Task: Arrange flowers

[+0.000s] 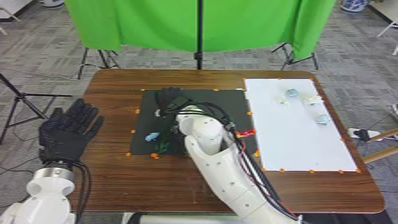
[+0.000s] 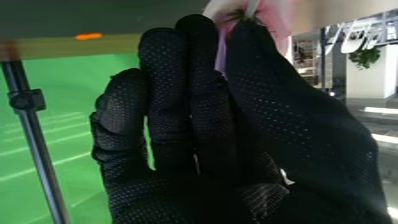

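Right hand (image 1: 169, 96) over the far left part of the black rectangular mat (image 1: 151, 120), its white jointed arm (image 1: 216, 162) running in across the near side of the brown wooden table (image 1: 120, 187). In the right wrist view, thumb and fingertips (image 2: 195, 22) of the right hand come together on a pink flower with thin, soft petals (image 2: 277, 17). Grip looks like a pinch, though the contact is partly covered by the glove. The pink flower sits at the very ends of the fingers, well away from the palm; petals show on both sides of the thumb's tip, a pale stem (image 2: 253, 6) among them.

Left hand (image 1: 67, 135) at the table's left side, apart from the mat. Fingers straight and slightly spread, nothing in them.

Other flowers: a light blue one (image 1: 152, 136) lies on the mat, nearer the robot than the right hand, with a dark green stem (image 1: 163, 146) just beside it. A red one (image 1: 246, 133) at the mat's right edge, close beside the right arm. On the white rectangular board (image 1: 298, 145), right of the mat, several pale blooms (image 1: 322, 119) towards the far end and right side. Small orange markers (image 1: 155, 155) along mat and board edges. Bright green cloth (image 1: 240, 25) hangs beyond the table.
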